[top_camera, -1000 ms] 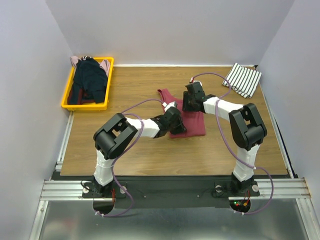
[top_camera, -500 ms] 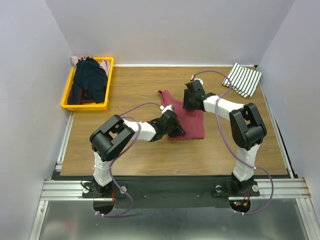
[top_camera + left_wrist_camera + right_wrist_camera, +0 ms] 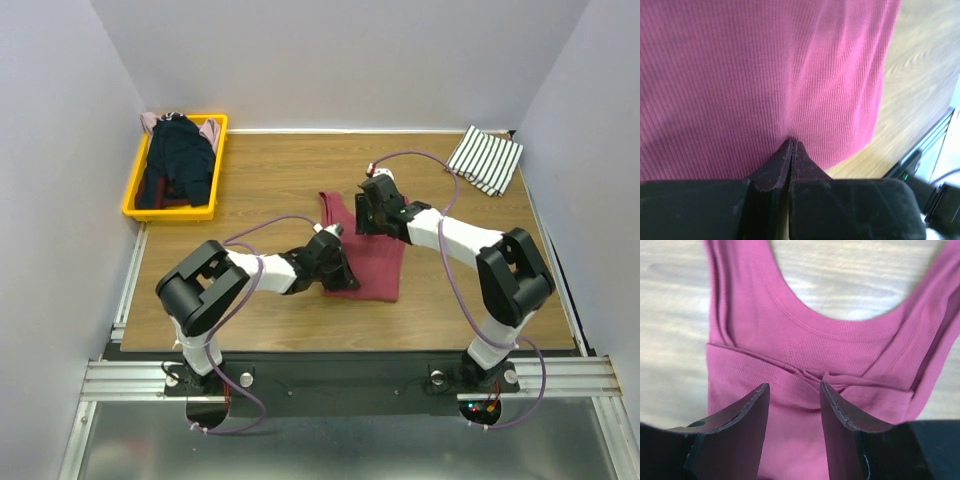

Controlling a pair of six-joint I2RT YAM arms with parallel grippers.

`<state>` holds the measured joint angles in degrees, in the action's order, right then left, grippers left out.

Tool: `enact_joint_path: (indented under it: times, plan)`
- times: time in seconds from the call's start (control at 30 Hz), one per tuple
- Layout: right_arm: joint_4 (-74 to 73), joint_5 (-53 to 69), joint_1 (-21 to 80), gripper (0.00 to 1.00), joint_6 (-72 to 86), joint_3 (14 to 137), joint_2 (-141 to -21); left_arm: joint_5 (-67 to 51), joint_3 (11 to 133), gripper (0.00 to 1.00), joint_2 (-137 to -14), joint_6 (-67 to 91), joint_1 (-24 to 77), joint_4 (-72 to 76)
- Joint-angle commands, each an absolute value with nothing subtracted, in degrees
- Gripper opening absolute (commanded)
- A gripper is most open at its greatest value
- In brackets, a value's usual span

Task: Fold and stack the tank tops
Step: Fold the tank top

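Two robot arms work on a dark red tank top (image 3: 378, 265) spread near the middle of a wooden table (image 3: 270, 170), its scooped neck and straps toward the far side. The left gripper (image 3: 791, 145) is low at the garment's near-left edge. Its fingers are pressed together on a pinch of the ribbed cloth, which puckers into creases at the tips. The right gripper (image 3: 793, 385) is over the upper part of the top, just below the neckline, where a folded band of cloth crosses the garment. Its fingers (image 3: 757, 400) stand apart with the cloth showing between them. A white tank top with thin black stripes (image 3: 487, 160) lies folded at the far right corner, well apart from the arms. At the far left a yellow bin (image 3: 168, 212) holds a crumpled dark navy top (image 3: 178, 160) with a pale pink one (image 3: 150, 121) showing at its back edge.
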<state>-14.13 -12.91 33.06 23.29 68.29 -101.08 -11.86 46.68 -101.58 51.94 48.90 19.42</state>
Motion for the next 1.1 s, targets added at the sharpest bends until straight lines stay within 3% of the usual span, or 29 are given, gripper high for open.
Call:
enact_joint_path:
  times: [0.0, 0.37, 0.8, 1.07]
  plan:
    - [-13.36, -12.22, 33.13, 0.5, 22.76, 64.44, -95.2, -13.8, 42.37, 0.08, -97.13, 48.6, 48.87, 12.13]
    - [-12.39, -5.11, 34.97, 0.5, 21.97, 61.35, -92.81, -12.92, 33.92, 0.13, -82.54, 46.86, 39.65, 3.79]
    - [-9.67, -3.07, 38.49, 0.48, 23.47, 59.76, -95.62, -12.74, 37.0, 0.17, -82.01, 43.59, 36.56, 1.05]
    - [-8.96, -4.04, 38.76, 0.33, 23.82, 60.82, -98.79, -12.48, 37.62, 0.2, -81.03, 42.71, 36.74, 0.35]
